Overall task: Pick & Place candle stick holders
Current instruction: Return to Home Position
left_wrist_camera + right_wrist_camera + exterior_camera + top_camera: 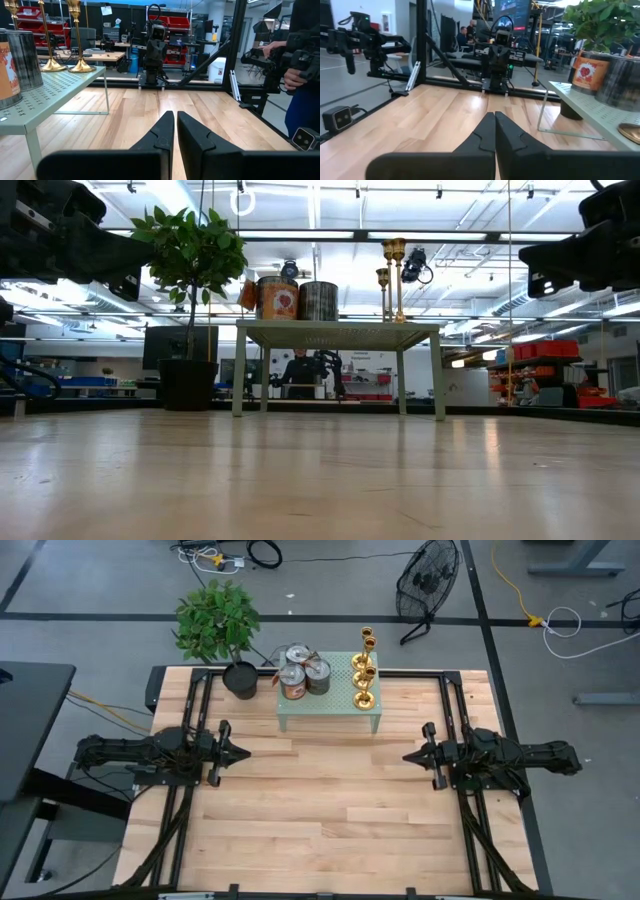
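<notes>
The dark six-joint left arm [150,750] lies folded low along the left side of the wooden table [330,830], its forearm level and pointing inward toward the middle. Its gripper [242,752] hangs above the boards, the two dark fingers [160,135] drawn together with only a thin slit between them. The dark right arm [510,755] mirrors this pose on the right side. Its gripper [408,755] aims inward at the left one, with fingers [482,132] pressed tip to tip. Both grippers hold nothing, face each other well apart, and sit at about the same height.
</notes>
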`<state>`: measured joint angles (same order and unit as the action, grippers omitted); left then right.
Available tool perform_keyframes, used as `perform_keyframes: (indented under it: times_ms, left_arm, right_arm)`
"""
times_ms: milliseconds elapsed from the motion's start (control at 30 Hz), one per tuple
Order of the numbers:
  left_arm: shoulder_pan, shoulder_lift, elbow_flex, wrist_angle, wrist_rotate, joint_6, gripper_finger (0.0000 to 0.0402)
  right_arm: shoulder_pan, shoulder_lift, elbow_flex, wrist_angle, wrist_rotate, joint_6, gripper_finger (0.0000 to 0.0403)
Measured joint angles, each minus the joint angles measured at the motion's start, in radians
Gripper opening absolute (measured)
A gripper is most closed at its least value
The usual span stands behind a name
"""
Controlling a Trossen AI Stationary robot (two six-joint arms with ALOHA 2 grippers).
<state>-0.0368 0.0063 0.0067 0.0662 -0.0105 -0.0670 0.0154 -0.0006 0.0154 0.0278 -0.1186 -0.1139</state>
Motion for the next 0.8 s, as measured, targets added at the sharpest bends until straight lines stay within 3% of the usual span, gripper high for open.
perform_keyframes:
  times_ms: [800]
  left_arm:
    - [0.0,0.0,0.0,0.0,0.0,0.0,0.003]
  right_arm:
    - [-0.027,0.003,0.0,-0.002,0.007,0.026,0.0008]
